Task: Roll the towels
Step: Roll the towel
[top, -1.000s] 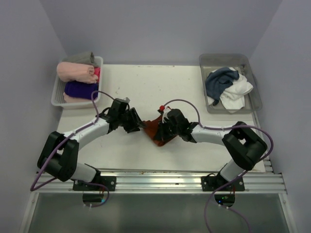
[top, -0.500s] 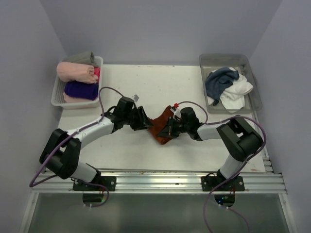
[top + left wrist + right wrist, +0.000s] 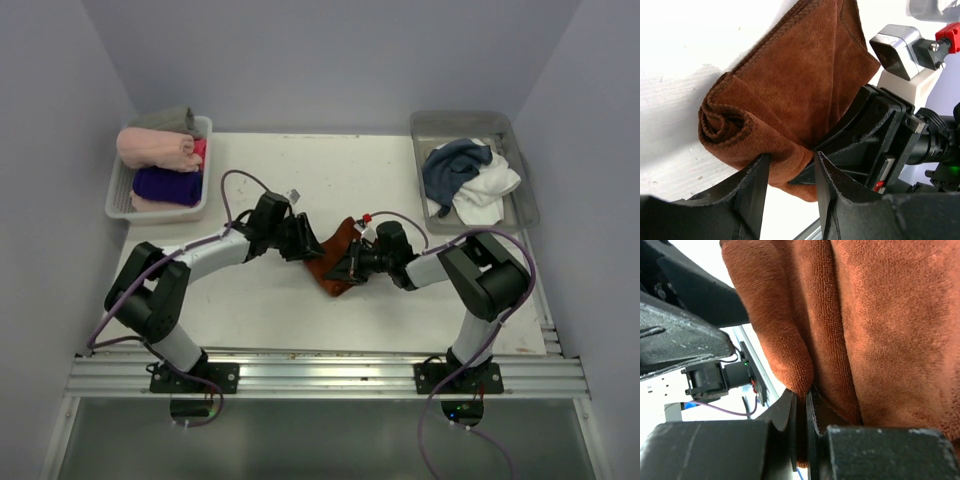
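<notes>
Our left gripper point(image 3: 790, 172) has its jaws half apart and open over the rolled end of the rust-brown towel point(image 3: 805, 85), not gripping it; the cloth lies beyond the tips of the two black fingers point(image 3: 756, 192). In our left wrist view the roll's spiral end faces us and lies on the white table point(image 3: 685, 55), with the flat tail of the towel running up and away from it. Our right gripper point(image 3: 802, 396) is pinched almost shut, with a thin edge of the same towel caught in the narrow slit between its jaws. From above, the left gripper point(image 3: 305, 243) and right gripper point(image 3: 347, 267) meet nose to nose near the middle of the table point(image 3: 300, 170), with the towel point(image 3: 322, 272) bunched between them. Well apart, at the far right corner, a grey bin point(image 3: 522, 205) holds the dark slate-blue towel point(image 3: 452, 165) and the white towel point(image 3: 490, 188), both crumpled and touching. At the far left corner, a white basket point(image 3: 116, 203) holds a pale pink roll point(image 3: 155, 148) and a purple roll point(image 3: 165, 183) side by side.
</notes>
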Tool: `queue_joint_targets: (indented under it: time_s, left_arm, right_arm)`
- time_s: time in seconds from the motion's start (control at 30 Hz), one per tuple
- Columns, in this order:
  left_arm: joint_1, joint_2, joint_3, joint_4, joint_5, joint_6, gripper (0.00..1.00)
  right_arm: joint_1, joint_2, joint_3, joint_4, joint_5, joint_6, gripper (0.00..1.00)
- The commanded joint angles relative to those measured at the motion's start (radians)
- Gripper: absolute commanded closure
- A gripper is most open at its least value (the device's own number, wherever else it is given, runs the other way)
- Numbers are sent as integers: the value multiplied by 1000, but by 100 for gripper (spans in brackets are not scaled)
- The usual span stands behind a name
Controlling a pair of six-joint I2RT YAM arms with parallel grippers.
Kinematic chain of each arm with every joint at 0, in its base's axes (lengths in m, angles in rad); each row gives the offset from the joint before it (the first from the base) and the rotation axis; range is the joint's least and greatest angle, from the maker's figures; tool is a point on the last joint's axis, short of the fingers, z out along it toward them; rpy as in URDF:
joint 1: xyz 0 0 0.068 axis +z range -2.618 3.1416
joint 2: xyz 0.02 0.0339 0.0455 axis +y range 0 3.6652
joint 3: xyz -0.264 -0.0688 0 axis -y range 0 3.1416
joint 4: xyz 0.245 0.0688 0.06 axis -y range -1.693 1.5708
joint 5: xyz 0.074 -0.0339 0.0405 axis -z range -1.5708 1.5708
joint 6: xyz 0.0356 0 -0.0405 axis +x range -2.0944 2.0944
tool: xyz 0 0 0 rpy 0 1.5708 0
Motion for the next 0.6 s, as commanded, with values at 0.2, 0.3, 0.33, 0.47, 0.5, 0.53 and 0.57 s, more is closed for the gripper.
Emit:
queue_joint_targets:
  time_s: [0.2,0.3,0.33,0.47,0.5,0.53,0.57]
  left_arm:
    - [-5,132,83,80,-1,41,56]
    - [-5,187,89,86,-6,43,57]
    - [-7,199,91,89,-4,43,57]
    - [-5,244,102,84,0,44,58]
    - [-7,250,100,81,0,44,58]
    - [-5,251,100,77,-1,46,58]
    - [-7,253,102,74,-3,47,58]
  right_arm:
    - [-15,1,-2,5,-16,-14,100]
    - [-17,1,-8,2,-8,-14,100]
    - [-17,-2,-10,0,-6,-16,100]
    - [-18,-46,-24,-58,41,-46,88]
    - [-17,-95,-24,-140,67,-89,79]
    - [-17,-123,-22,-199,95,-117,75]
    - [-17,-162,-18,-260,172,-144,70]
